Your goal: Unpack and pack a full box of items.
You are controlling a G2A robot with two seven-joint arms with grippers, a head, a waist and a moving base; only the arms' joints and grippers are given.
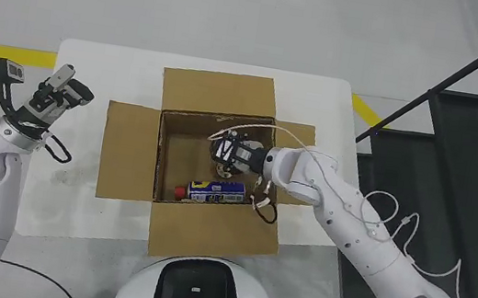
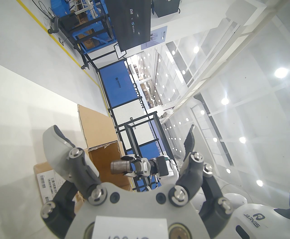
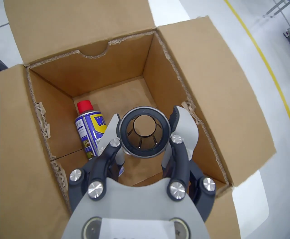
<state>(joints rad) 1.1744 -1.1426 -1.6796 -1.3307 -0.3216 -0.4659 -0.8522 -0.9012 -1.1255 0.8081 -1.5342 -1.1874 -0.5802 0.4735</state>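
Clamps a metal sleeve [image 3: 145,133] in the right gripper [image 3: 146,117], fingers pressed on opposite sides of the round barrel, bore end-on to the wrist camera. Hangs it over the open box [image 1: 127,153] in the middle of the top view, above the upper right part of the inside, apart from every wall and off the floor. Grips across the barrel, presumably for want of any hold on the ends, and to pass the sleeve upright through the mouth without catching the torn cardboard edges. Cannot tell a lift out from a lowering in.

Shows one spray can [image 1: 214,193] lying on its side along the lower inside wall in the top view, red cap toward the left, near the sleeve yet apart from it. Has all four flaps folded outward over the table [image 1: 320,105], leaving the mouth free for a straight vertical move.

Holds the left gripper [image 1: 66,91] at the left of the top view, by the table's edge, well apart from the box, fingers spread wide around nothing and aimed upward, likely to be out of the right arm's way.

Calls for care: round barrel, side grip, easy to slip or twist.
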